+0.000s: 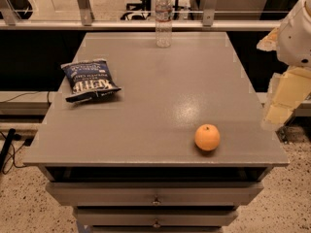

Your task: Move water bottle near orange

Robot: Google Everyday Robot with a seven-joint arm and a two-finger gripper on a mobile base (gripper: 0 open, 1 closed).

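The water bottle [164, 17] stands upright at the far edge of the grey table [146, 106], near the middle. It is clear and ribbed, with a white cap and a pale label band. The orange [207, 137] sits near the front right of the table, close to the front edge. My gripper [278, 111] hangs at the right side of the view, beyond the table's right edge and above floor level. It is to the right of the orange and far from the bottle, and it holds nothing that I can see.
A dark blue chip bag [89, 79] lies at the left of the table. Drawers [155, 194] sit below the front edge. A rail and chair legs [141, 8] stand behind the table. Cables [9, 149] lie on the floor at left.
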